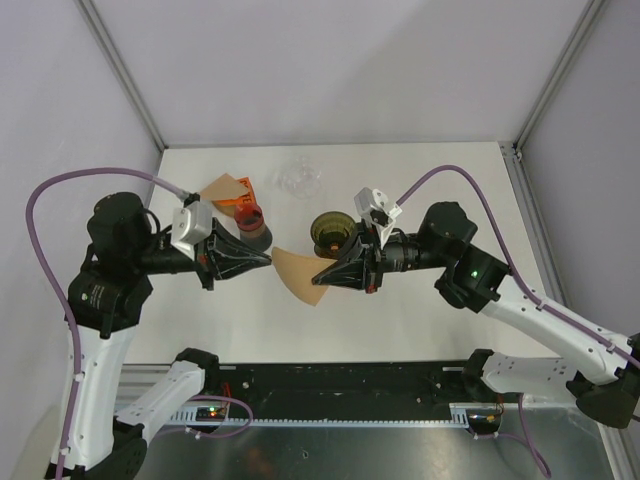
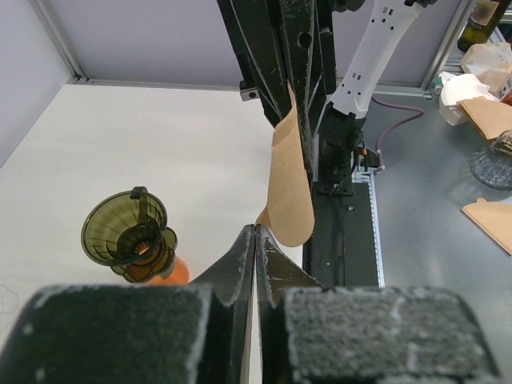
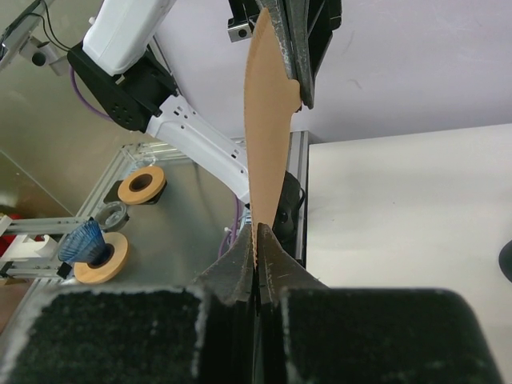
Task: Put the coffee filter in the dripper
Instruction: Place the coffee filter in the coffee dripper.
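Observation:
The brown paper coffee filter [image 1: 297, 275] hangs flat in the air between my two grippers, above the table's front middle. My left gripper [image 1: 268, 258] is shut on its left corner; in the left wrist view the filter [image 2: 290, 192] rises from the closed tips of that gripper [image 2: 256, 228]. My right gripper [image 1: 318, 279] is shut on its lower right edge; in the right wrist view the filter [image 3: 268, 120] stands edge-on out of the closed tips of this gripper [image 3: 256, 232]. The dark olive dripper [image 1: 330, 228] stands just behind the filter, empty, and also shows in the left wrist view [image 2: 124, 228] over something orange.
A stack of brown filters [image 1: 222, 187] lies at the back left. A red item on a dark base [image 1: 248, 217] stands next to it. A clear glass vessel [image 1: 298, 180] sits at the back centre. The table's front edge and metal rail [image 2: 344, 240] are far below and in front of the filter.

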`<action>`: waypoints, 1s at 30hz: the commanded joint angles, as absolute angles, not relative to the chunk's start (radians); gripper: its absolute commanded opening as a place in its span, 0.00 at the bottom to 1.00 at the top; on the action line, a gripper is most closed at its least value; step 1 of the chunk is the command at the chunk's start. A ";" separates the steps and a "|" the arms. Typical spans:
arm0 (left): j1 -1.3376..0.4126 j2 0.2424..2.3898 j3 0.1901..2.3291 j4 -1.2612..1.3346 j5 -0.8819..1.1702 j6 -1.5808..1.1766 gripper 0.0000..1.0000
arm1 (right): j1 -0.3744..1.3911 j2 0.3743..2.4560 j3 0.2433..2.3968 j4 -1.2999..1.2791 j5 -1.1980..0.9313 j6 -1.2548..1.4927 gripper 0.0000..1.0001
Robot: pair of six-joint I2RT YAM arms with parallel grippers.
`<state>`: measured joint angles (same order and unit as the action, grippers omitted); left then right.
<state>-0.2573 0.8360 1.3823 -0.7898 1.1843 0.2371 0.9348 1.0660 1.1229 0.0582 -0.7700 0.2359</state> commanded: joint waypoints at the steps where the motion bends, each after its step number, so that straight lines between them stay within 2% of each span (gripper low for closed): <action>1: -0.267 0.838 1.417 -0.784 1.195 0.250 0.06 | 0.941 1.070 1.157 0.105 -0.794 0.245 0.00; 6: -0.267 0.831 1.419 -0.785 1.249 0.257 0.12 | 0.939 1.067 1.156 0.090 -0.788 0.231 0.00; 22: -0.267 0.807 1.382 -0.784 1.340 0.258 0.17 | 0.920 1.062 1.157 0.074 -0.777 0.228 0.00; 30: -0.268 0.813 1.386 -0.784 1.314 0.263 0.11 | 0.915 1.064 1.157 0.088 -0.783 0.237 0.00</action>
<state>-0.2600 0.8066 1.3800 -0.7914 1.3132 0.2462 0.9192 1.0725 1.1229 0.0574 -0.7761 0.2348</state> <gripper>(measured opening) 0.120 0.009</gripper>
